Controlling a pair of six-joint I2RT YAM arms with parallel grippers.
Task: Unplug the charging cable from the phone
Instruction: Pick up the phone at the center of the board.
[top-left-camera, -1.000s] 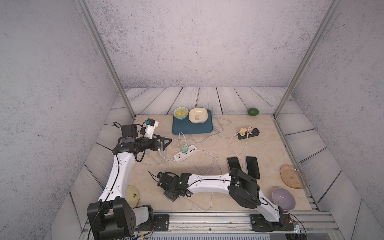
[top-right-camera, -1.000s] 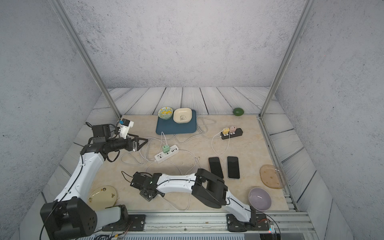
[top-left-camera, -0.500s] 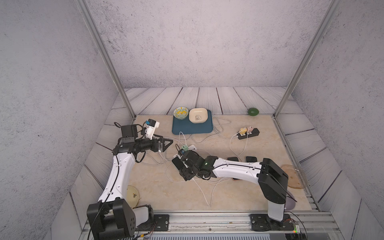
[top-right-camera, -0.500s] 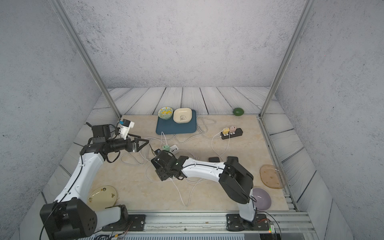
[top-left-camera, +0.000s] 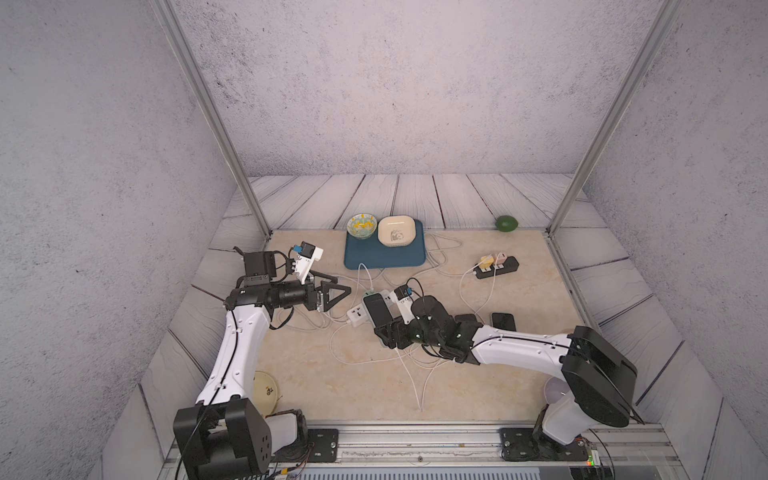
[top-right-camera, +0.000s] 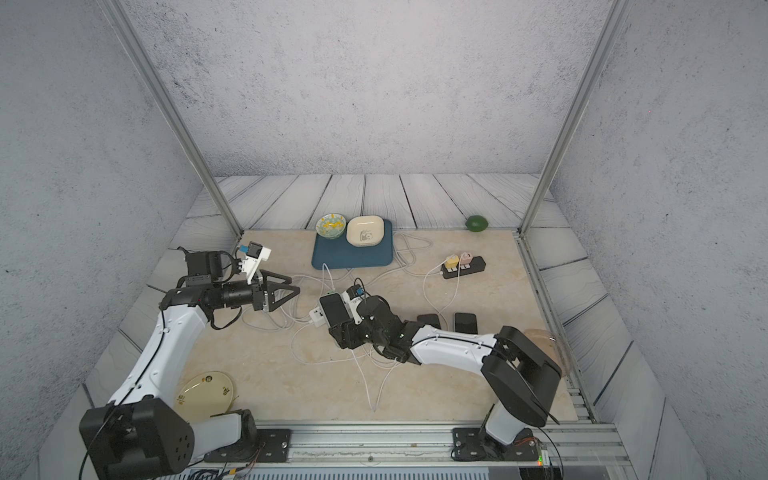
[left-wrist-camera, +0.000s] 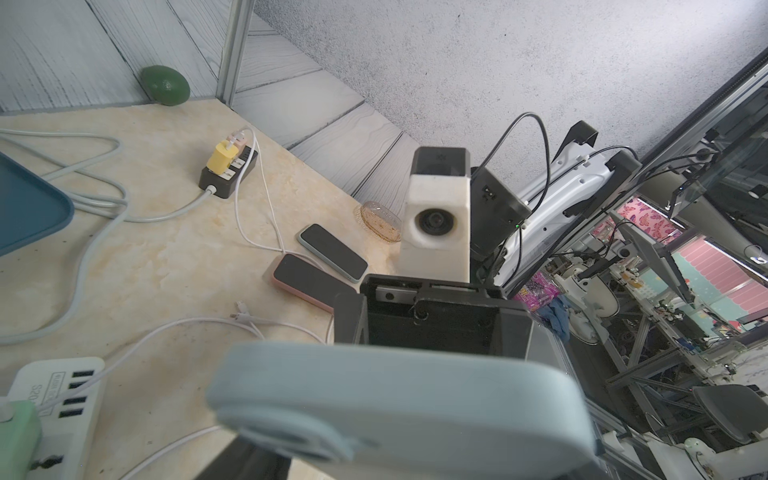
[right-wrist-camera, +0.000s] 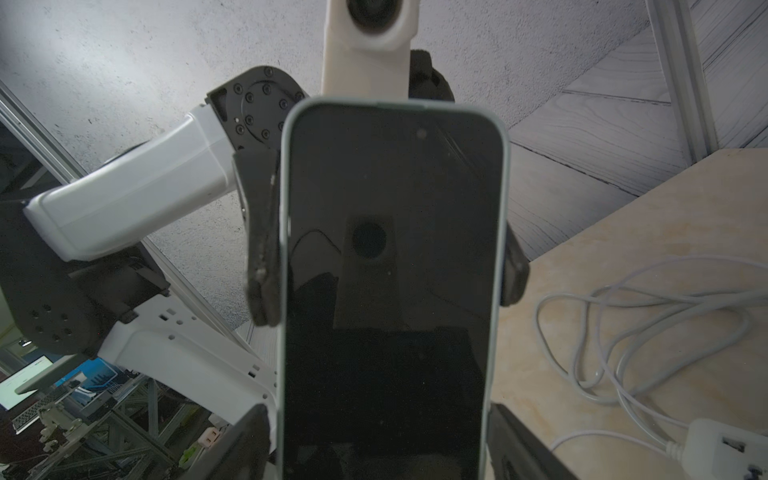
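The phone (top-left-camera: 376, 309) (top-right-camera: 334, 311), in a pale grey-blue case with a dark screen, is held up off the table and tilted. My right gripper (top-left-camera: 380, 322) (right-wrist-camera: 376, 415) is shut on its long sides near its lower end. My left gripper (top-left-camera: 338, 282) (top-right-camera: 291, 282) stands open just left of the phone's upper end. Its fingers (right-wrist-camera: 262, 249) show on either side of the phone (right-wrist-camera: 390, 270). The back of the case (left-wrist-camera: 395, 399) fills the near part of the left wrist view. White cables (top-left-camera: 409, 374) trail below my right gripper. The charging cable's plug is hidden.
A white power strip (top-left-camera: 355, 318) (left-wrist-camera: 54, 399) lies under the phone. A black power strip (top-left-camera: 496, 268) with chargers sits back right, and two more phones (top-left-camera: 503, 321) lie right of centre. A blue tray (top-left-camera: 384, 253) with two bowls stands at the back. A yellow plate (top-left-camera: 266, 388) lies front left.
My right arm has swung from the table's front toward the back, raising the phone up to the left gripper. The left arm has hardly moved.
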